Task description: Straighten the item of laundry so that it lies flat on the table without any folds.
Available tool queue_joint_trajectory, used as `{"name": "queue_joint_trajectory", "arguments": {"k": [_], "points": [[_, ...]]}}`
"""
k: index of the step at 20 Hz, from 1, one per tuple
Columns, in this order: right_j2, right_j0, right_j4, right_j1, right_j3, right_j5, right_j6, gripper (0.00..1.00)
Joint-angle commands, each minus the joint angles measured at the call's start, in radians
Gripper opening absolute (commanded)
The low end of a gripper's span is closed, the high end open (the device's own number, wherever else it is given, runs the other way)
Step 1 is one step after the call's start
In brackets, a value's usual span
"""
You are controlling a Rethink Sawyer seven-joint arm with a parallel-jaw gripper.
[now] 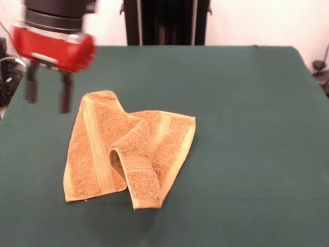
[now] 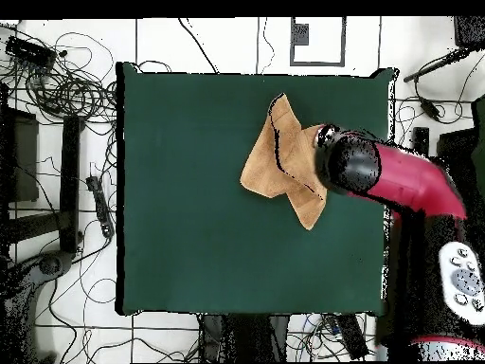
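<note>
The golden-orange towel lies crumpled on the green table, left of centre in the front view. Its right half is folded over toward the middle and a raised loop of cloth stands near its front edge. Woven flat bands show along the folds. My gripper hangs above the table just off the towel's far left corner, open, with nothing between its two dark fingers. From overhead the towel sits near the table's right side, partly covered by the red arm, which hides the gripper.
Cables and equipment lie on the floor around the table in the overhead view. A black upright structure stands behind the far edge in the front view.
</note>
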Motion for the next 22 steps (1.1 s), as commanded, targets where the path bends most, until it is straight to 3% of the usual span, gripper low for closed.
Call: {"name": "queue_joint_trajectory", "arguments": {"k": [1,10,22], "points": [[0.238,-0.151,-0.125,0.079,0.004,0.179,-0.446,1.00],[0.339,-0.212,-0.211,0.147,-0.058,0.162,-0.444,1.00],[0.321,-0.193,-0.270,0.115,-0.012,0.136,-0.343,1.00]]}}
